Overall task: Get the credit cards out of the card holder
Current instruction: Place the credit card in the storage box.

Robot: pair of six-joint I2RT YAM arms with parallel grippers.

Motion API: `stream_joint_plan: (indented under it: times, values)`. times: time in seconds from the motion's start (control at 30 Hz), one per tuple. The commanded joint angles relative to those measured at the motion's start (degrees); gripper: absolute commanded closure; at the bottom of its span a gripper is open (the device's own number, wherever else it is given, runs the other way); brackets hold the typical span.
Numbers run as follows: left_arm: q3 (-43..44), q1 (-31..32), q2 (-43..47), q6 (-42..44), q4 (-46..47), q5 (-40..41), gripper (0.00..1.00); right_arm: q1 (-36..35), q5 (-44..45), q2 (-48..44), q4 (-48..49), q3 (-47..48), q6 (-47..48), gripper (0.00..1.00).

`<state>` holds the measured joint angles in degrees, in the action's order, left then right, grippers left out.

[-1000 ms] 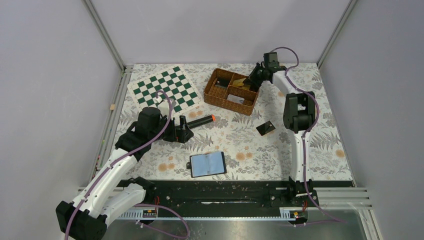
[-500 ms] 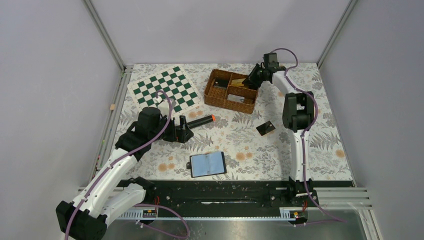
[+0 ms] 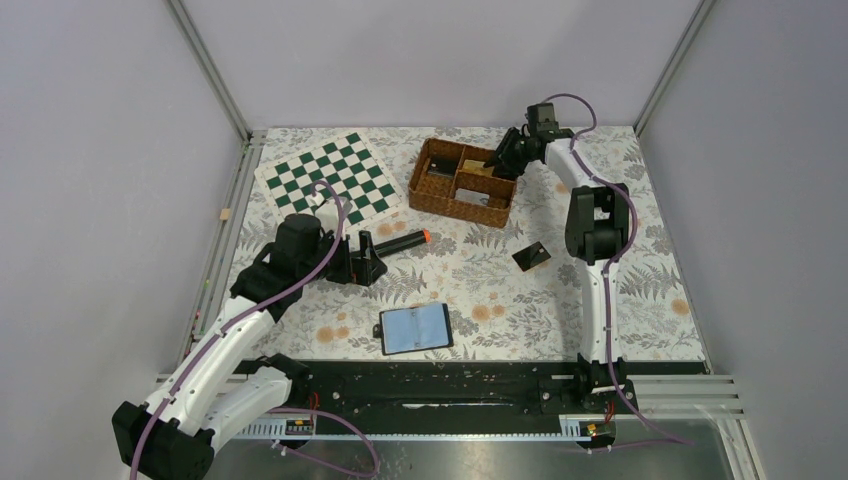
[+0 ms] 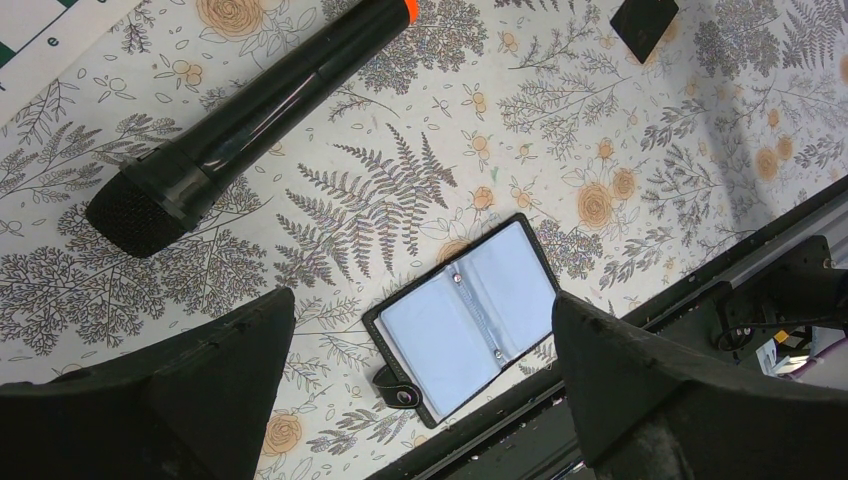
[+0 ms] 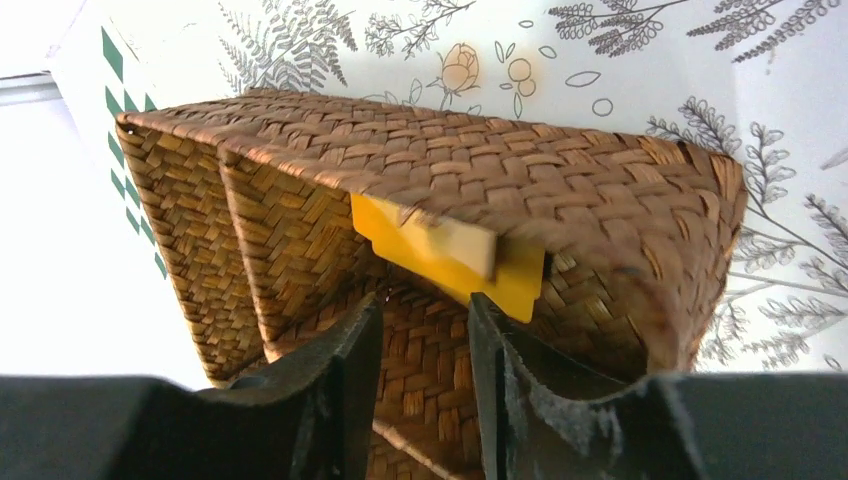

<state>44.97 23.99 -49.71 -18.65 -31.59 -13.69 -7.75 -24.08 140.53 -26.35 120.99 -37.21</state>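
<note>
The card holder [image 3: 415, 328] lies open near the table's front edge, its blue-grey panels [image 4: 468, 318] facing up and showing no cards. One dark credit card [image 3: 531, 256] lies on the cloth at the right, also seen in the left wrist view [image 4: 645, 20]. The orange-yellow credit card [image 5: 450, 255] leans against the inner wall of the wicker basket [image 3: 440, 190]. My right gripper [image 5: 425, 305] hangs over the basket's right compartment, jaws apart, with the card just beyond the fingertips and nothing between them. My left gripper [image 4: 422, 300] stands wide open above the cloth, holding nothing.
A black microphone with an orange tip [image 3: 400, 242] lies just beyond the left gripper. A green-and-white chessboard [image 3: 335, 178] sits at the back left. The basket's woven walls [image 5: 300, 210] divide it into compartments. A black rail [image 3: 430, 385] runs along the near edge.
The right gripper's jaws have parted and let go of the orange-yellow card, which has dropped from a tilted hold into the basket. The left arm has not moved.
</note>
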Motion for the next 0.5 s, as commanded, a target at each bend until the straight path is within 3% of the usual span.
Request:
stream_joint_plan:
  times: [0.0, 0.27, 0.47]
  values:
    - [1.17, -0.26, 0.27, -0.32, 2.18, -1.35, 0.01, -0.08, 1.71, -6.69, -6.39, 5.04, 4.69, 0.53]
    - [1.01, -0.29, 0.92, -0.59, 2.24, -3.31, 0.01, -0.2, 3.95, -14.98, -14.21, 4.0, 11.19, 0.41]
    - [1.14, -0.3, 2.56, -1.26, 2.92, -2.52, 0.01, -2.22, 9.9, -34.4, -11.67, -14.76, 16.62, 0.3]
